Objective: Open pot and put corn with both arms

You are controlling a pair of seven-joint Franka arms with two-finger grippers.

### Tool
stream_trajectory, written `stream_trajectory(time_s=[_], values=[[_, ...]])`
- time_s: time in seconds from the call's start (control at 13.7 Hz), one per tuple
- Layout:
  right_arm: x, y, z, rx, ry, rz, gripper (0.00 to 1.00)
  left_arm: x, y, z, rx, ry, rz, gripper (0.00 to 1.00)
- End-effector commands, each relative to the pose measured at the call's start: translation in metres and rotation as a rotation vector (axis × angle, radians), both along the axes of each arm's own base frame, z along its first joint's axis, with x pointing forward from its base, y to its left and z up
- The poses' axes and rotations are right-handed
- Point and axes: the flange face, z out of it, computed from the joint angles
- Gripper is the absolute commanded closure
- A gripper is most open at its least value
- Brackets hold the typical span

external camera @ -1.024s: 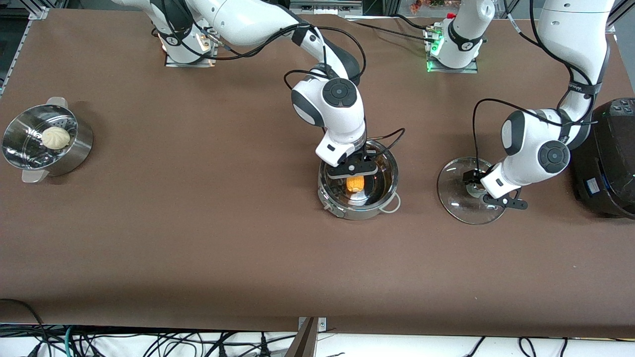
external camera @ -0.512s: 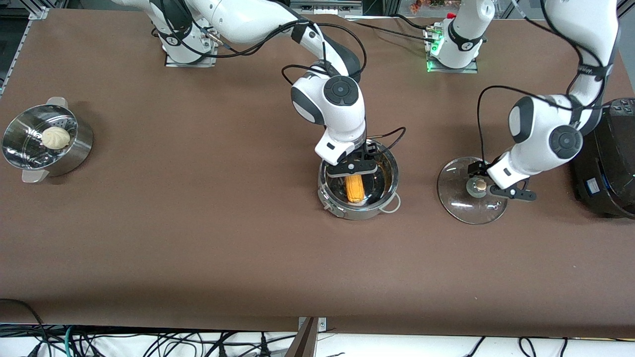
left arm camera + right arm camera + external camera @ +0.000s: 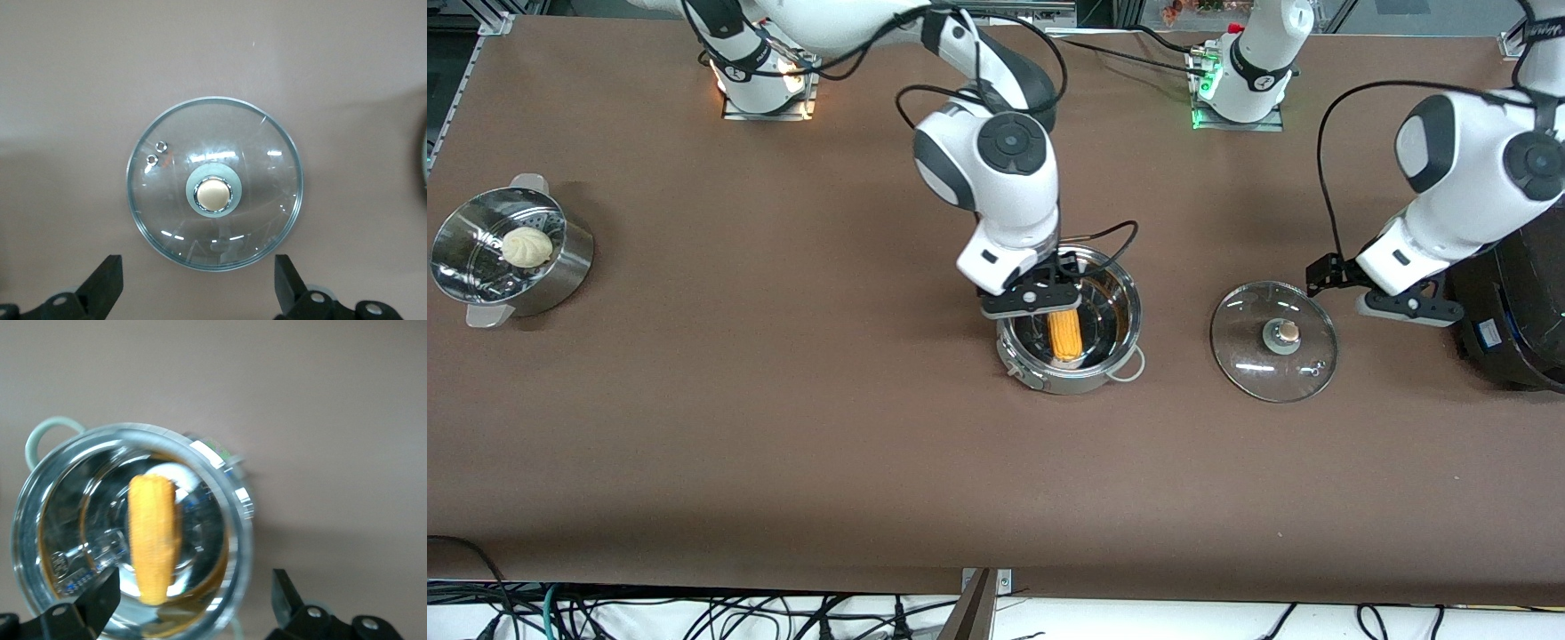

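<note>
The steel pot (image 3: 1116, 351) stands open at the table's middle with the yellow-orange corn (image 3: 1064, 333) lying inside it. The right wrist view shows the corn (image 3: 153, 543) in the pot (image 3: 237, 520). My right gripper (image 3: 1032, 300) is open and empty, above the pot's rim on the side toward the robots' bases. The glass lid (image 3: 1249, 360) with its copper-topped knob (image 3: 1286, 332) lies flat on the table toward the left arm's end; it shows whole in the left wrist view (image 3: 267, 220). My left gripper (image 3: 1408, 308) is open and empty, raised beside the lid.
A perforated steel steamer pot (image 3: 560, 276) with a white bun (image 3: 526, 245) stands at the right arm's end. A big black rice cooker (image 3: 1516, 311) stands at the left arm's end, close under the left arm.
My right gripper has let go of the corn and risen from the pot. My left gripper has left the lid's knob and lifted away toward the rice cooker.
</note>
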Motion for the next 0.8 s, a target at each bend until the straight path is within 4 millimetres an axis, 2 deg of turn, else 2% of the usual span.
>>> stream_trajectory(time_s=[0.0, 0.07, 0.29, 0.51, 0.73], values=[[0.01, -0.044, 0.048, -0.069, 0.012, -0.008, 0.0, -0.015, 0.005, 0.059, -0.015, -0.032, -0.006, 0.0], [0.016, -0.061, 0.059, -0.093, 0.022, 0.006, 0.0, -0.014, 0.013, 0.081, -0.014, -0.041, 0.006, 0.0], [0.045, -0.136, 0.091, -0.136, 0.08, -0.076, 0.0, -0.011, 0.027, 0.152, 0.012, -0.007, 0.009, 0.0], [0.074, -0.224, 0.125, -0.144, 0.115, -0.173, 0.0, -0.018, 0.03, 0.194, 0.028, 0.038, 0.016, 0.0], [0.099, -0.346, 0.135, -0.178, 0.229, -0.156, 0.0, -0.025, 0.026, 0.224, 0.027, 0.063, 0.016, 0.0]])
